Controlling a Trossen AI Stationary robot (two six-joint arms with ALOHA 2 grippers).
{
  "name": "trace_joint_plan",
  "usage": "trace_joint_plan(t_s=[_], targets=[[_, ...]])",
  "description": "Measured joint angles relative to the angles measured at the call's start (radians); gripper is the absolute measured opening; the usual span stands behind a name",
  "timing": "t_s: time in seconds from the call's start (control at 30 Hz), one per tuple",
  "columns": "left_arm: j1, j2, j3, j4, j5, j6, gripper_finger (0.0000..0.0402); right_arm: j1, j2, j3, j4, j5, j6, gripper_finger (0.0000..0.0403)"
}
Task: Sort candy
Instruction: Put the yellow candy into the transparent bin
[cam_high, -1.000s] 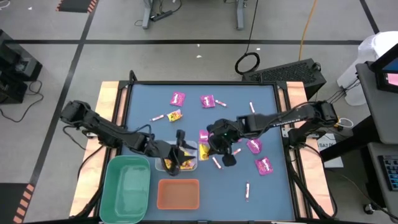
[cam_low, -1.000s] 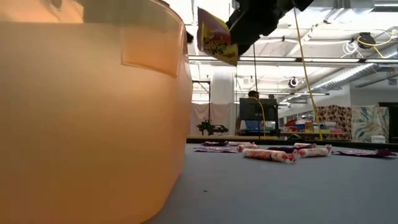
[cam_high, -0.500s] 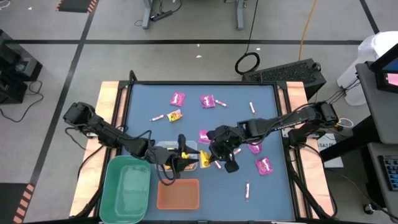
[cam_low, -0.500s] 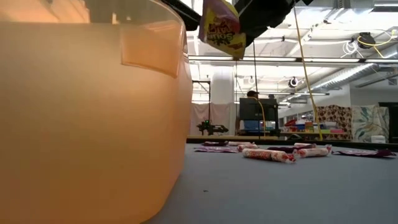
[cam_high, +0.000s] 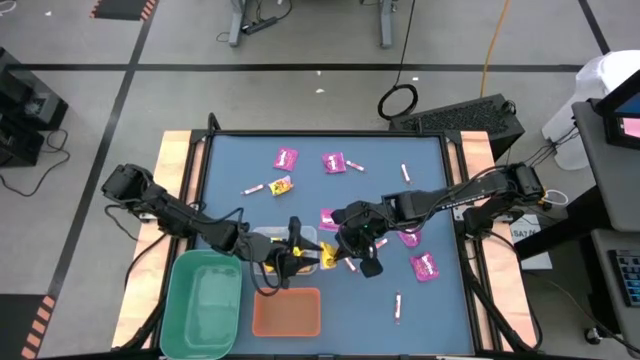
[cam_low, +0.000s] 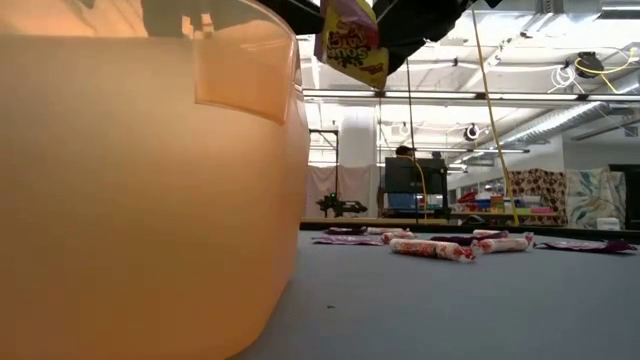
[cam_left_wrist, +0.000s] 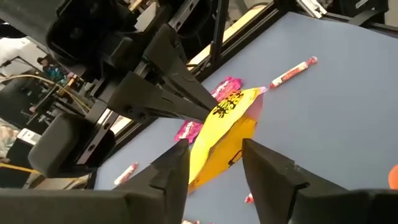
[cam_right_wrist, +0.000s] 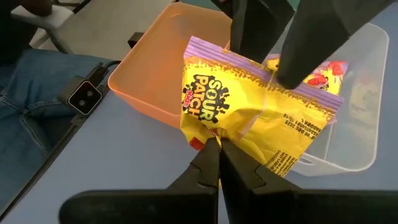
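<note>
Your yellow packet hangs pinched at one edge in the right gripper, whose jaws are clenched on it, just past the 3 o'clock edge of the clear bin at table centre. The left gripper faces it with fingers parted either side of the packet, gripping nothing. Judging by the spread, you're early: magenta packets and pink-and-white sticks lie loose from 12 to 4 o'clock, the green bin looks bare, and the arms hide most of the clear bin's contents.
</note>
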Motion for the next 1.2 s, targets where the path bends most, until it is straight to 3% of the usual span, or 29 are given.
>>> trace_joint_plan(t_s=[0.43, 0.6, 0.93, 1.1, 1.2], targets=[[0.007, 0.0, 0.0, -0.021, 0.046, -0.001, 0.0012, 0.0, 0.0, 0.0, -0.008, 0.05, 0.0, 0.0], [0.006, 0.0, 0.0, -0.022, 0.041, -0.001, 0.0007, 0.0, 0.0, 0.0, -0.007, 0.066, 0.038, 0.0003], [0.008, -0.034, 0.0, -0.069, -0.208, -0.183, 0.0002, 0.032, -0.036, 0.001, -0.147, 0.431, 0.184, 0.009], [0.02, -0.07, 0.003, -0.069, -0.224, -0.288, 0.0001, 0.087, -0.039, 0.001, -0.149, 0.599, 0.21, 0.0136], [0.028, -0.079, 0.004, -0.089, -0.219, -0.322, 0.0001, 0.118, -0.039, 0.001, -0.143, 0.628, 0.235, 0.0166]])
